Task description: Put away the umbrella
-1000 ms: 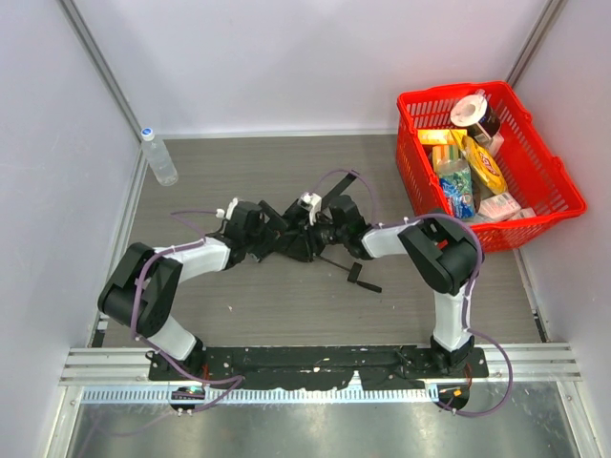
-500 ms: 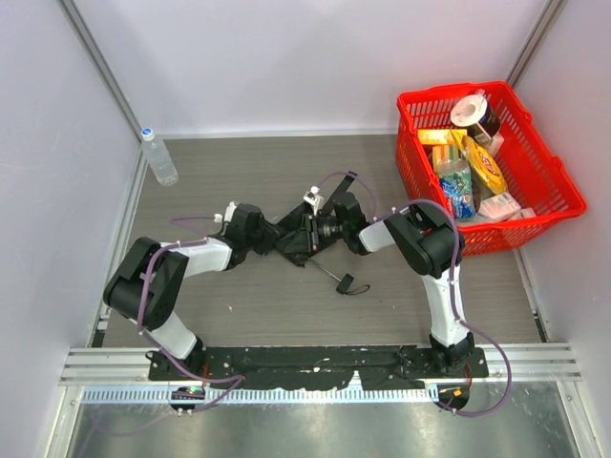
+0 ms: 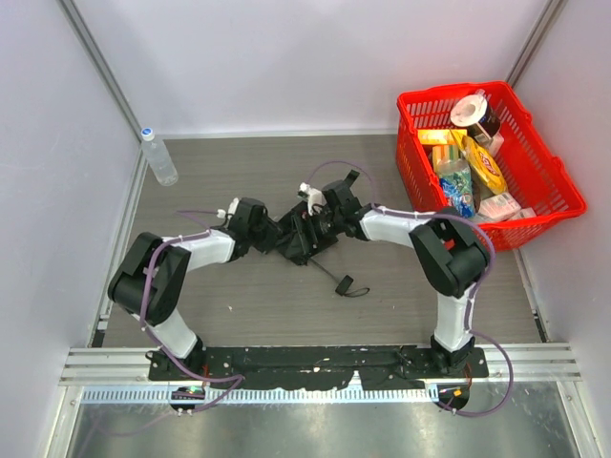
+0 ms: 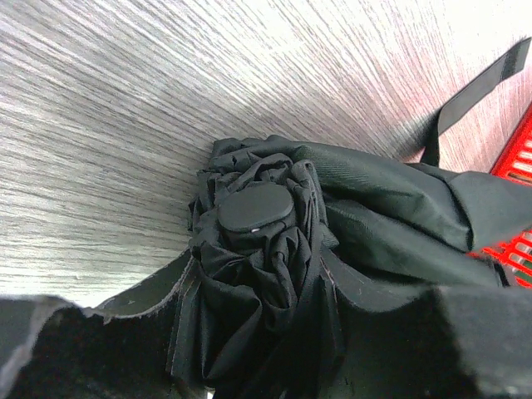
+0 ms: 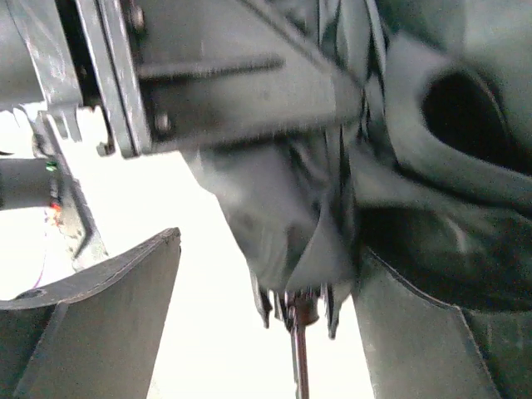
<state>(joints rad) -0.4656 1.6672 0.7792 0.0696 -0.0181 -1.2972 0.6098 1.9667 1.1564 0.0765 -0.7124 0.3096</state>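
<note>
A red basket (image 3: 520, 232) holds packaged groceries; well left of the basket, a clear water bottle (image 3: 158, 157) stands at the bench (image 3: 248, 305) edge.

Grey table (image 3: 239, 172): bundled black umbrella (image 3: 301, 239) at its middle, water bottle (image 3: 158, 158) in the far left corner, red basket (image 3: 409, 157) at the far right corner.
</note>
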